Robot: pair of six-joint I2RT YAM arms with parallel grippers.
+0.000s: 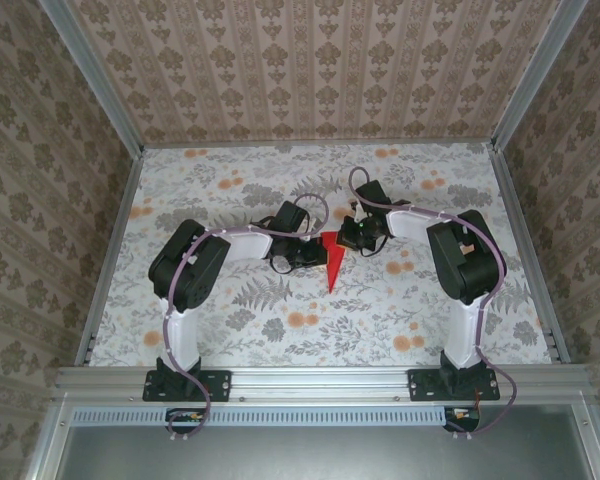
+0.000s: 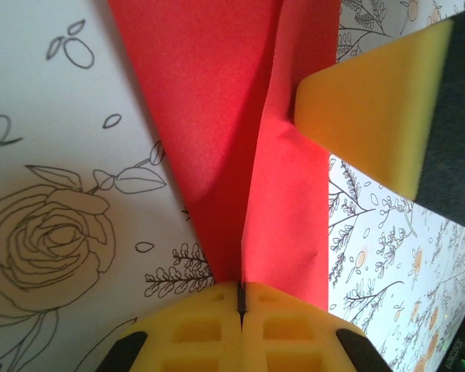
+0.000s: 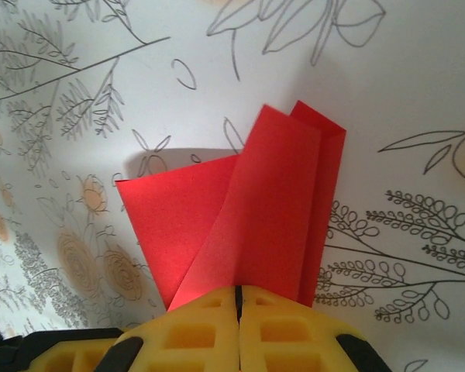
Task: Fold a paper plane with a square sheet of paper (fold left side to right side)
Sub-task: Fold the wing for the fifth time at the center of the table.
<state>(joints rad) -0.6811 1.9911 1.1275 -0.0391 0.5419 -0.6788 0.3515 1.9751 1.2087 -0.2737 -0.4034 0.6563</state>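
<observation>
The red paper plane lies mid-table as a narrow dart, its tip toward the near edge. My left gripper meets it from the left and my right gripper from the right. In the left wrist view the yellow jaws of the left gripper are shut on a raised flap of the red paper, and a yellow finger of the other arm presses the same flap from the right. In the right wrist view the right gripper is shut on the layered red paper.
A floral tablecloth covers the table. Aluminium rails border the left, right and near sides, with patterned walls behind. Both arm bases stand at the near edge.
</observation>
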